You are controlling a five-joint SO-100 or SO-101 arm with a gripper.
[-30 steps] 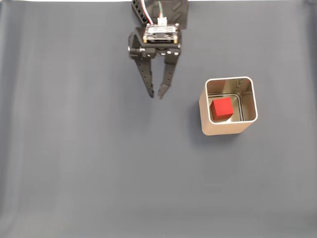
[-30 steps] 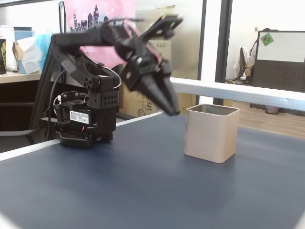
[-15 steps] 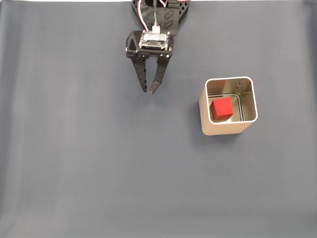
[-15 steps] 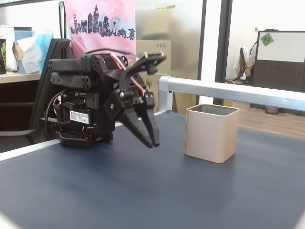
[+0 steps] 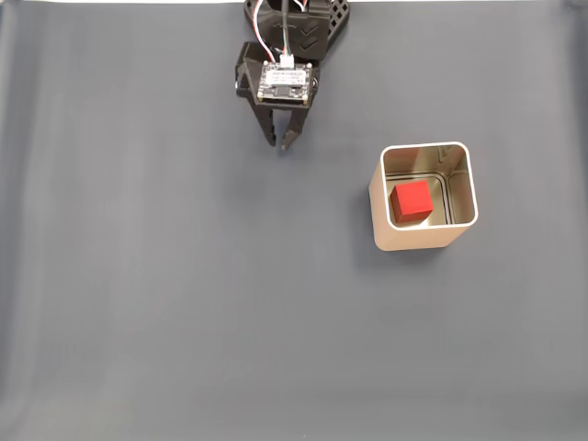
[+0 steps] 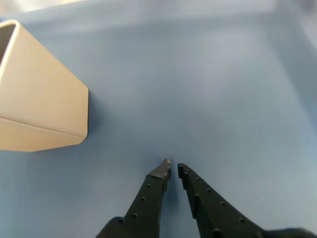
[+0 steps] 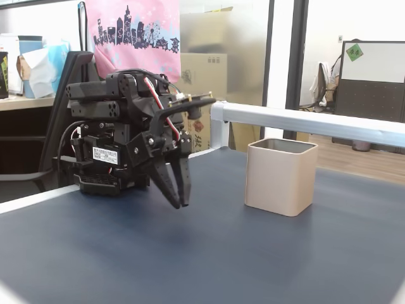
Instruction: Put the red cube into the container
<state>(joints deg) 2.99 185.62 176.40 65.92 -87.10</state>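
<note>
A dark blue-grey mat [image 5: 184, 303] covers the table, in an office with a pink skyline poster [image 7: 130, 35] and cardboard boxes [image 7: 202, 66] behind. The small bright red matte cube [image 5: 412, 201] sits inside the square beige-gold metal tin [image 5: 418, 241], on its shiny floor. The black two-finger gripper [image 5: 278, 143], empty with jaws nearly together, hangs tilted above the mat well apart from the tin; its white label [image 7: 104, 156] is unreadable.

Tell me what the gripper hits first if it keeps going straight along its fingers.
Most likely the bare table mat: the gripper points down and forward, nearly shut, with nothing ahead. The container stands off to one side.
</note>
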